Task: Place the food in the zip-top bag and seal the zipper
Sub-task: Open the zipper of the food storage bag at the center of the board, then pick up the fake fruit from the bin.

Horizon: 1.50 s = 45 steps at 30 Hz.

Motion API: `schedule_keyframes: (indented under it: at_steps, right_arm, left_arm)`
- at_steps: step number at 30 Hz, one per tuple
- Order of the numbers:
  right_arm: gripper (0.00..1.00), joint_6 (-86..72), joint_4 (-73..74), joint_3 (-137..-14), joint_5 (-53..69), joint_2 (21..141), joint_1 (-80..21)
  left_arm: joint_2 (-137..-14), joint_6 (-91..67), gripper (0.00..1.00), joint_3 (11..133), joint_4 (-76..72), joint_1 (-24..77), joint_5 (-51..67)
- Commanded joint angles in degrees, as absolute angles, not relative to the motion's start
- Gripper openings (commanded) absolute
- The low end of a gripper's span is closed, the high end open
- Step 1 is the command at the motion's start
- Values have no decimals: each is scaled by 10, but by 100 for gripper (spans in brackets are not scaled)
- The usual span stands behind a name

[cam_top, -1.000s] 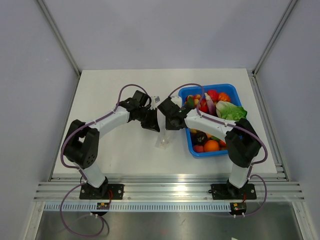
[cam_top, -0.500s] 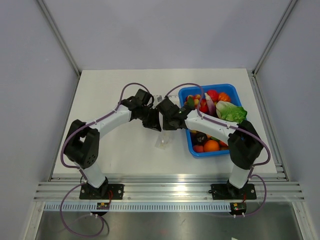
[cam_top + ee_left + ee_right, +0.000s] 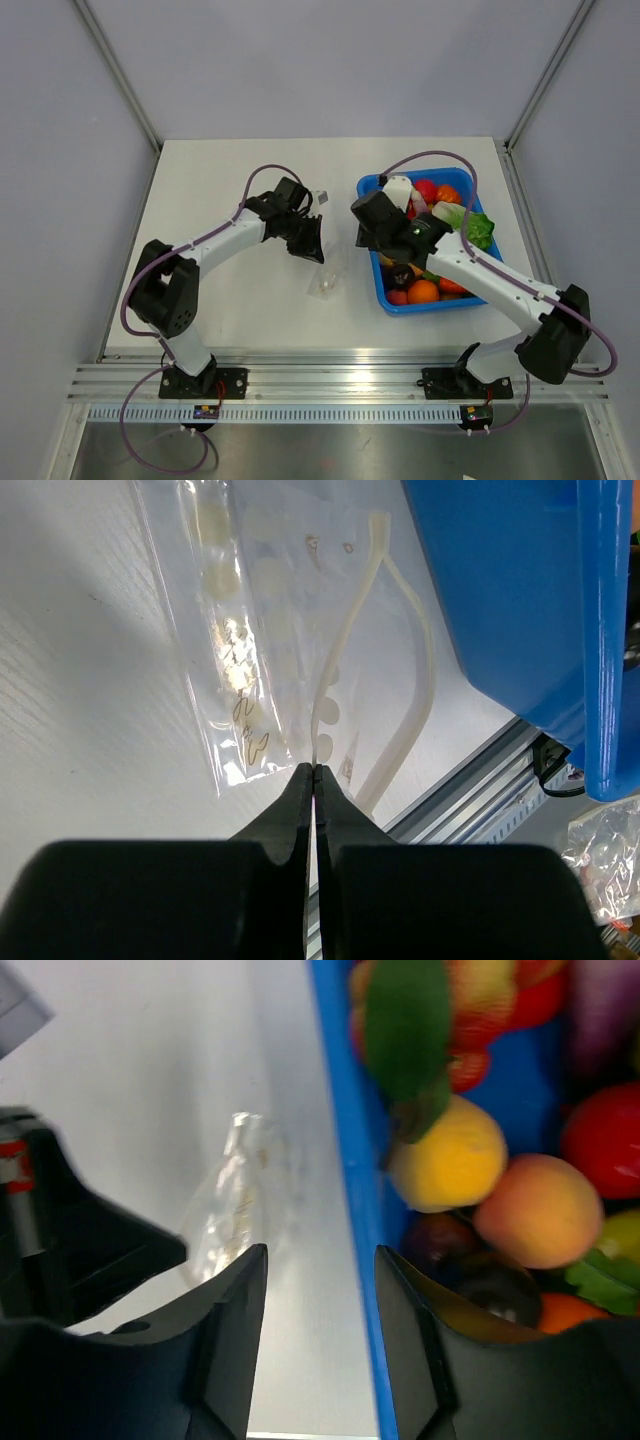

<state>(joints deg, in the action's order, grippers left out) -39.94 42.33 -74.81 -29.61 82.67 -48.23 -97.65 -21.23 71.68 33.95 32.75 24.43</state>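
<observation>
Pinching its jaws fully together, the left gripper [image 3: 314,772] clamps one lip of the zipper [image 3: 347,620], and the zip-top bag [image 3: 265,650] spreads away from the fingertips, hanging over the tabletop [image 3: 90,700]. The other lip bows off to the side, so the mouth looks partly open. The film seems very light, limp and slick. The stiffer press-seal strip is therefore the sensible place to hold it, as any grip on the body would probably just crumple it. The left arm reaches forward with its elbow bent inward and its wrist tipped down at the bag. The right gripper [image 3: 318,1260] has its fingers apart with nothing between them, hanging above the side wall of the blue tray [image 3: 340,1130]. The food [image 3: 440,1242] sits in the tray just beyond its outer finger, touching a peach-coloured fruit [image 3: 540,1210]. Small, smooth and round, it would likely roll or squirt free, so a grasp across its widest part suits. The right arm arcs over the tray with its wrist pitched downward.
</observation>
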Motion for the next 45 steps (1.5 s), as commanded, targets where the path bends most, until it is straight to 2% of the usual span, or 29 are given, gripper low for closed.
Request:
schedule_keyframes:
  at_steps: [1,3,4,7,13,21,27,30,31,34,40,45]
  right_arm:
    - [58,-427,507,-712,-370,787,-432]
    - [64,-425,510,-664,-342,765,-393]
    - [71,-423,505,-649,-331,745,-383]
    - [79,-424,500,-607,-292,722,-372]
    - [82,-445,490,-553,-274,718,-373]
    - [83,-439,410,-510,-182,686,-373]
    - [73,-447,407,-505,-163,701,-373]
    - [60,-449,411,-503,-167,680,-372]
    - [49,-450,421,-507,-171,673,-372]
    - [40,-452,445,-520,-195,645,-372]
    - [38,-447,496,-565,-252,597,-373]
    - [38,-408,485,-627,-243,607,-380]
  left_arm:
    - [-981,-213,0,743,338,333,229]
    - [-981,-212,0,741,337,333,229]
    - [-981,-213,0,741,336,333,229]
    - [-982,-213,0,738,336,334,229]
    - [-984,-213,0,740,336,337,228]
    - [-983,-213,0,745,340,338,222]
    - [-982,-214,0,750,343,338,221]
    - [-982,-212,0,752,344,338,221]
    - [-982,-213,0,752,344,338,221]
    - [-982,-213,0,753,343,339,223]
    - [-984,-213,0,754,342,340,225]
    - [-983,-212,0,753,341,340,225]
